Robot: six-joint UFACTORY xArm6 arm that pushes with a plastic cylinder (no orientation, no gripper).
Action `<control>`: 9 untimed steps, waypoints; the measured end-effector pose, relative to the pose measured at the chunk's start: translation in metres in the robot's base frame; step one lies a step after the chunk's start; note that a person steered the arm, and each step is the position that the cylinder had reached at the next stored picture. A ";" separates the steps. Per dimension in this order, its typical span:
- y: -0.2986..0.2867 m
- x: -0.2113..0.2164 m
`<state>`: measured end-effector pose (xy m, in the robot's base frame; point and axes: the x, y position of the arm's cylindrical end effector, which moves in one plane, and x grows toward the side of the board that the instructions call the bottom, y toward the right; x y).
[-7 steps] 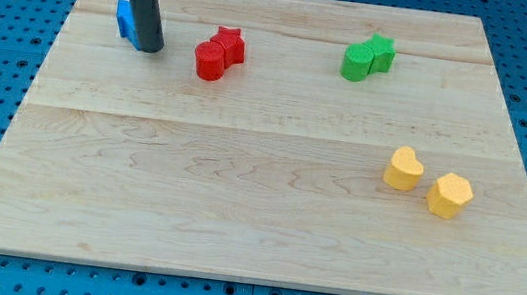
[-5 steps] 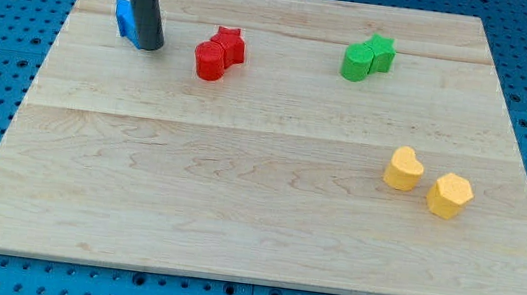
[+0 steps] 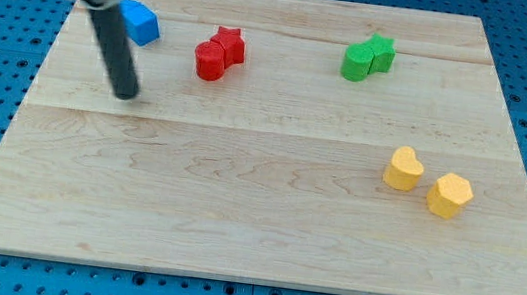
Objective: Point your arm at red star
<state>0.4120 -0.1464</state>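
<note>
No hand here, just my tip [image 3: 127, 96] on the pale wooden desk [image 3: 235, 215], left of the small red star-shaped block [image 3: 229, 44]. Looks light and rigid, probably slides easily; it's touching the red round block [image 3: 210, 61].

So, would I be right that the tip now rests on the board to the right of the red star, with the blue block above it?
Not quite: in the camera view the tip rests left of the red star, not right. The blue block is indeed above it.

no readable text, labels or numbers
</note>
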 end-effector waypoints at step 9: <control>0.117 -0.083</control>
